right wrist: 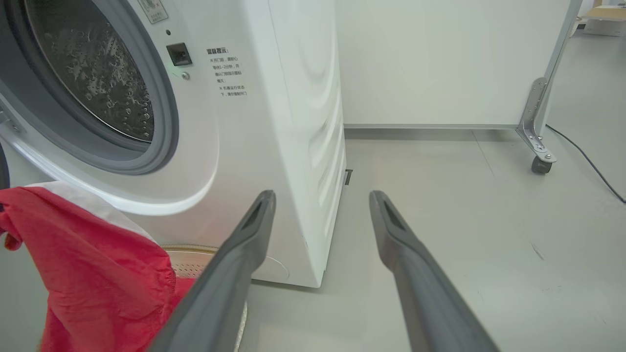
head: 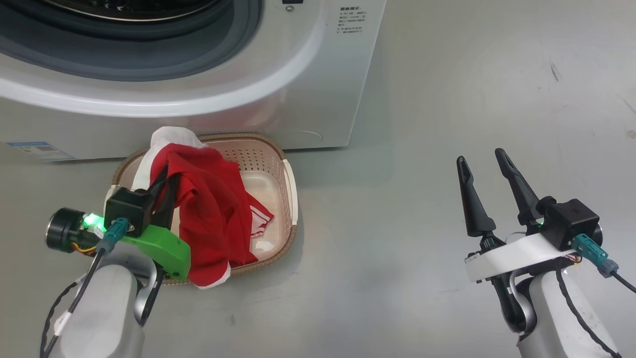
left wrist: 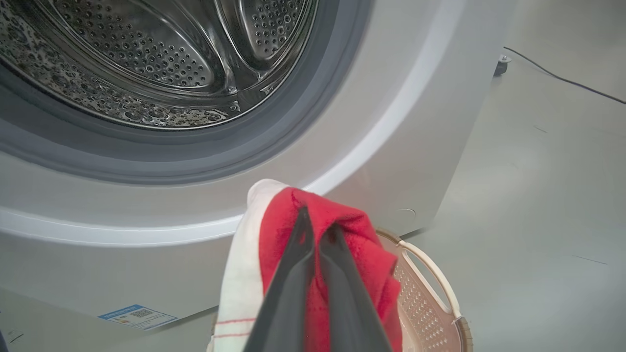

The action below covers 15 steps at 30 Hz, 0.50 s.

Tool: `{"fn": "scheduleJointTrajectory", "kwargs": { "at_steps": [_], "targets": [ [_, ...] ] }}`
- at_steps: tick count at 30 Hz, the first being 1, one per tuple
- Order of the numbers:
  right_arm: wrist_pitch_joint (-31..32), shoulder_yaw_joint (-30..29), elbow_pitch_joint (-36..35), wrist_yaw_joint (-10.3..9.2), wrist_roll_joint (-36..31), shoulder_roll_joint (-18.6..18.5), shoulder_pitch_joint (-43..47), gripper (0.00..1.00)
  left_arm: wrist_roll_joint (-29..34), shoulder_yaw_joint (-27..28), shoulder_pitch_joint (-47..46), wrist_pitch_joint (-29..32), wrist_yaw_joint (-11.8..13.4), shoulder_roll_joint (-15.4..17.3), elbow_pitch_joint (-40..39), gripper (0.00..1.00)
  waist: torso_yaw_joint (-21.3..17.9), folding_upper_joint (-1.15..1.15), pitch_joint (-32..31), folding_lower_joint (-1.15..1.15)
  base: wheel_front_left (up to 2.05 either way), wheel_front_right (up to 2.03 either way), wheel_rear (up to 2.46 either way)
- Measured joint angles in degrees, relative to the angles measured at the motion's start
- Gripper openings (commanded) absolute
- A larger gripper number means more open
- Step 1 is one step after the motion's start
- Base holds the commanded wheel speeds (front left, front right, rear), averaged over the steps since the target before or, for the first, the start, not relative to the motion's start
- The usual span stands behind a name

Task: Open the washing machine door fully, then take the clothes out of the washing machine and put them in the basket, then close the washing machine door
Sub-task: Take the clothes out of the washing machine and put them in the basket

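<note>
L gripper (head: 166, 171), low left over the basket's left rim: long dark fingers pinched tight on the clothes (head: 213, 214). Clothes are soft red fabric w/ white trim, bunched at the tips, draping down into the basket (head: 289, 189), w/ the hem spilling over its near rim. Basket is cream plastic, rounded rect., w/ perforated walls & a brown woven-look rim, on the floor (head: 447, 99) just in front of the washer (head: 278, 74). Washer is a glossy white box w/ a grey rubber ring (left wrist: 195, 151) & a perforated steel drum (left wrist: 146, 63). R gripper (head: 481, 155), far right & well apart from the basket: fingers spread wide, holding nothing, above smooth grey floor.
</note>
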Motion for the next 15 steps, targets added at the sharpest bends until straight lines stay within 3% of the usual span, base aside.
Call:
{"fn": "scheduleJointTrajectory", "kwargs": {
  "at_steps": [15],
  "targets": [
    [0.0, -0.55, -1.13, 0.0, 0.01, 0.21, -2.58, 1.0, 0.54, -0.74, -4.33, 3.41, -0.3, 1.64, 5.66, 0.0, -4.1, 0.0, 6.83, 0.0, 0.0, 0.0, 0.0]
  ]
}}
